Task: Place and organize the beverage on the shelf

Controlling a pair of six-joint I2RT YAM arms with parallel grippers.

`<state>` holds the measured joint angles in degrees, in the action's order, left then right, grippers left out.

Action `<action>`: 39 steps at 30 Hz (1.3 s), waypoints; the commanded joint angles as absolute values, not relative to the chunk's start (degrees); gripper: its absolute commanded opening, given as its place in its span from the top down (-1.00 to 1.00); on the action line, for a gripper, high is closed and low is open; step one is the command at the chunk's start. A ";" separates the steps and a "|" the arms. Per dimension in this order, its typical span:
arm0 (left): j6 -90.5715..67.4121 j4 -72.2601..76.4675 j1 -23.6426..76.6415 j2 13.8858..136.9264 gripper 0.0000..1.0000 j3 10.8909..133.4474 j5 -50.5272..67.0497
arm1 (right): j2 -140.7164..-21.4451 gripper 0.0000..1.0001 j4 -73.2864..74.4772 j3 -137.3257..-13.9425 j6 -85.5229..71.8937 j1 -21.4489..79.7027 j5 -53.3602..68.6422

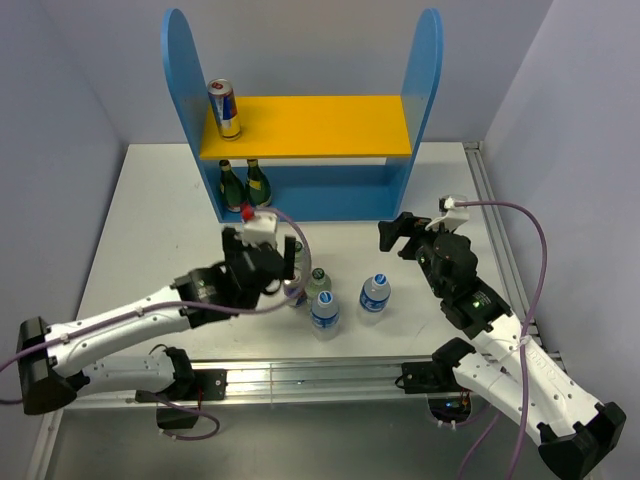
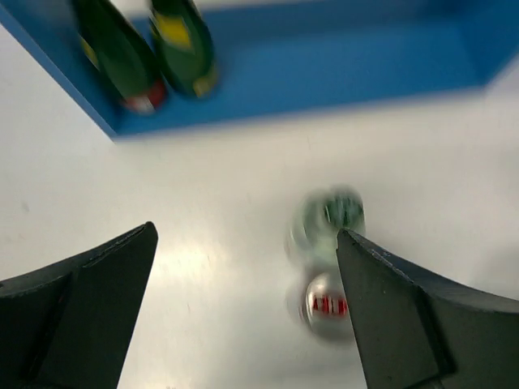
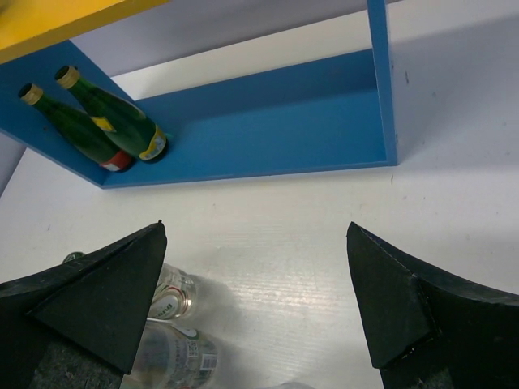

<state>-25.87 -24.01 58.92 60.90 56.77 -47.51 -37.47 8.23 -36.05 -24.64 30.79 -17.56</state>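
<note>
Left gripper (image 2: pixel 243 235): jaws apart, nothing between them, poised above the table. Toward its right finger stand a silver can (image 2: pixel 323 306) and, just beyond it, a pale-green bottle (image 2: pixel 328 215). Both are upright, long axes vertical, off the gap's centre. Two water bottles (image 1: pixel 325 312) stand beside them. Right gripper (image 3: pixel 255 227): also apart and empty, farther from this pair. The shelf (image 1: pixel 305 125) lies ahead, a second can (image 1: pixel 224 108) on its yellow board. The left arm appears better placed.
</note>
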 commanded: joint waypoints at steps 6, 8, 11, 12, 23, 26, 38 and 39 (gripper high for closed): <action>-52.64 -36.57 75.67 61.96 -0.99 48.89 -53.88 | -37.00 -0.98 8.09 -36.30 -25.22 31.20 -19.95; -53.35 -32.71 76.64 61.61 -0.99 46.51 -52.39 | -36.74 -0.98 8.09 -36.21 -25.22 31.20 -20.13; -53.09 -25.87 76.82 62.05 -0.99 42.28 -50.80 | -37.00 -0.98 8.26 -36.30 -25.22 31.20 -20.04; -53.00 -24.19 76.90 62.57 -0.99 40.62 -50.71 | -37.00 -0.98 8.35 -36.39 -25.31 31.20 -20.04; -45.44 -1.42 74.62 71.98 -0.99 32.78 -52.38 | -38.67 -0.98 8.17 -36.30 -25.22 31.20 -19.42; -43.79 2.00 72.17 74.53 -0.99 32.52 -52.04 | -38.76 -0.98 8.17 -36.30 -25.22 31.20 -19.51; -34.11 16.16 61.35 78.92 -0.99 31.11 -47.46 | -39.73 -0.98 6.94 -35.68 -25.05 31.20 -18.81; -33.67 16.61 60.74 79.62 -0.99 31.20 -47.37 | -39.81 -0.98 6.77 -35.60 -25.05 31.20 -18.72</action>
